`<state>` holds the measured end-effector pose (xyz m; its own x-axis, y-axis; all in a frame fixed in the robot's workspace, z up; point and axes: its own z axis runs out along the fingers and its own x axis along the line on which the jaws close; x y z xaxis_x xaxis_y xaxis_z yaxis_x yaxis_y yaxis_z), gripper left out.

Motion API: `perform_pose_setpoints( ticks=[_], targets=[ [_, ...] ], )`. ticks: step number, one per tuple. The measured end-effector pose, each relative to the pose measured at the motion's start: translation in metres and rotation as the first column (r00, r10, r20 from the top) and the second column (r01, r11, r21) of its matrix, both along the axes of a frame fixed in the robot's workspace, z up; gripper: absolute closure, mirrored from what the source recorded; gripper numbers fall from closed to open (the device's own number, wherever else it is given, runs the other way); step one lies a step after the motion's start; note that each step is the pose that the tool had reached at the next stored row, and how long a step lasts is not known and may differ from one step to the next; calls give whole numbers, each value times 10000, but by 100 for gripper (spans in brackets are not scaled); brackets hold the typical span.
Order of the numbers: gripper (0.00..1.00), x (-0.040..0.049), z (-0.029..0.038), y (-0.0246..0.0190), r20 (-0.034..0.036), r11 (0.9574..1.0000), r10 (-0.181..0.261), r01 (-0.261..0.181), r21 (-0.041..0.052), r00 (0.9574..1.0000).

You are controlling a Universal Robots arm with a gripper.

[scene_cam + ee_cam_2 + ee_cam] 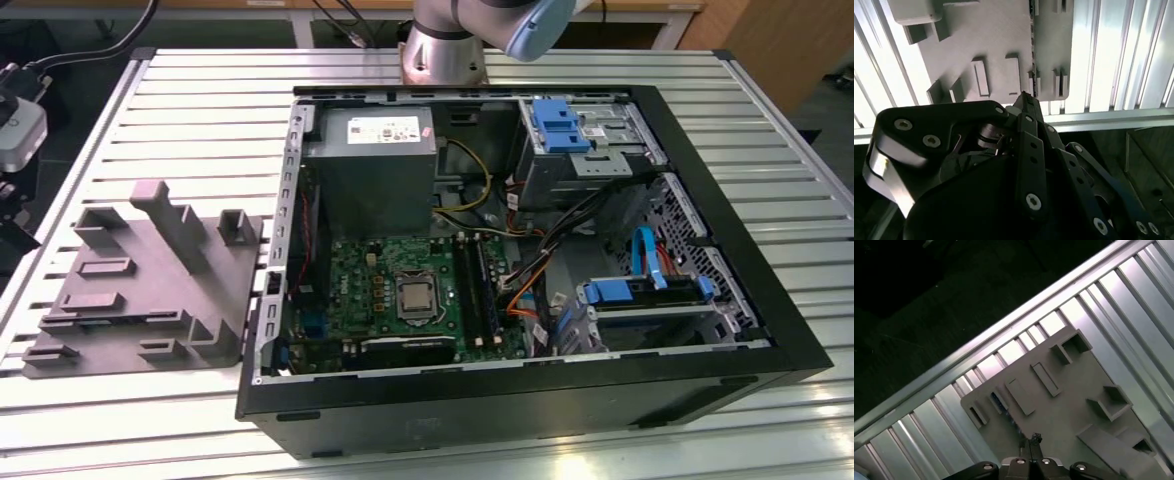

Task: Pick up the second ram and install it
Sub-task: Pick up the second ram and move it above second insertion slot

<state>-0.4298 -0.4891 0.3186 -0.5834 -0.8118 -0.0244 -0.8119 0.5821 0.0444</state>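
While the claw (1026, 98) hangs above the grey holder tray (1064, 390), both wrist views show its tips drawn together with nothing between them, so I read it as closed and empty. It touches neither the tray nor anything on it.

Near the tips, in the first wrist view, a thin bluish sliver stands on edge in one of the narrow slots at the tray's border. I take this to be the second ram (999, 401), seated in its holder and apart from the claw. The other pockets and raised blocks of the tray look bare.

The tray lies flat on the slatted metal desk (534, 70), at the exterior view's left. Just beside it stands the open computer case (787, 340), with the green motherboard (367, 290) at its bottom. The long black memory slots (477, 285) run beside the processor socket; I cannot tell whether a stick already sits in one of them.

By my judgement the step in hand is the approach for the pick-up, and the stick is not yet grasped. A grasp here would call for the claw to part enough to straddle the thin board, square itself to the board's flat faces, and come straight down over its upper edge without knocking the slot walls
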Motion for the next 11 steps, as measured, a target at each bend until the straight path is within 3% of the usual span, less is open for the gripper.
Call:
perform_pose_setpoints(
  ticks=[5, 8, 11],
  targets=[
    [89, 0, -6, 0, 0, 9965, 836, -836, 0, 9965],
    [89, 0, -11, 0, 1, 9903, 1389, -1389, 0, 9903],
    [89, 0, -16, 0, 1, 9816, 1911, -1911, 0, 9816]
  ],
)
